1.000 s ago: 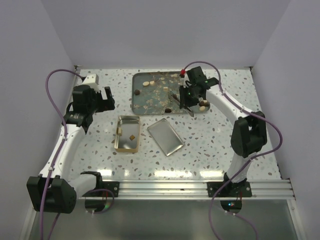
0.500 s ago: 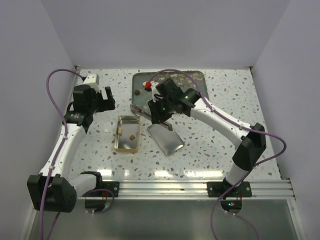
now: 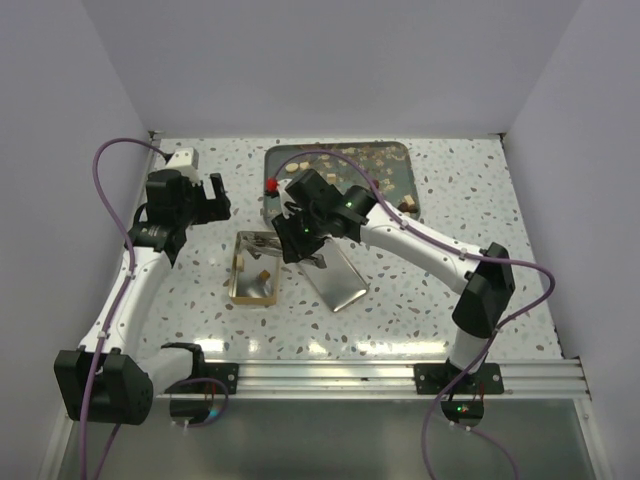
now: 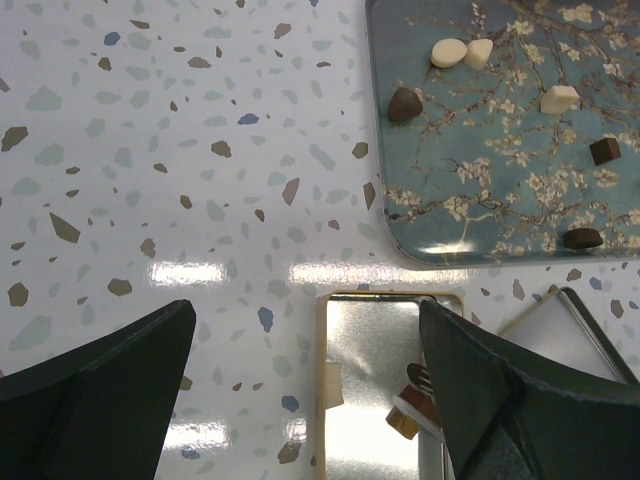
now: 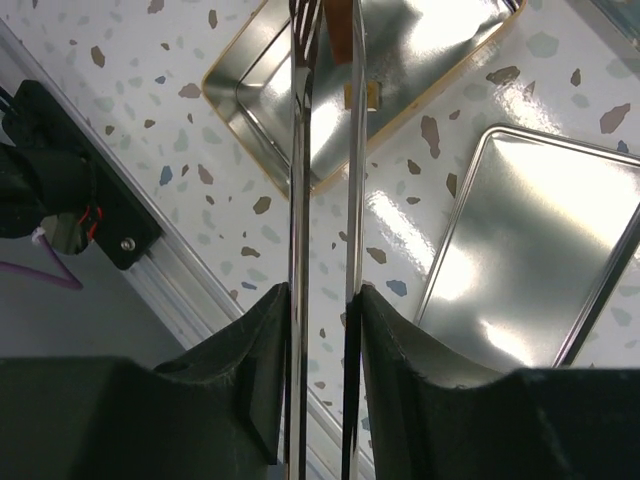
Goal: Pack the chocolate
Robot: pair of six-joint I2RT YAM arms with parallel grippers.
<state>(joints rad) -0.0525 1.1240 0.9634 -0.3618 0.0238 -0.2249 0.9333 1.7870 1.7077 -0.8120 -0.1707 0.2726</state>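
**Top view:** The right arm extends leftward across the frame centre. The right gripper (image 3: 287, 238) hangs over the gold tin (image 3: 247, 288), just left of the lid (image 3: 338, 278) on the table (image 3: 400, 295). The left arm is folded at centre left. The left gripper (image 3: 208, 198) stands wide apart and holds nothing. Chocolate (image 3: 406, 205) lies on the teal tray (image 3: 390, 165), top centre.

**Left wrist view:** Tray and chocolate occupy the upper right, the tin the bottom centre.

**Right wrist view:** The fingers (image 5: 265, 340) are clamped on tongs (image 5: 299, 200). The narrowly parted blades reach over the tin, where one tan lump lies.
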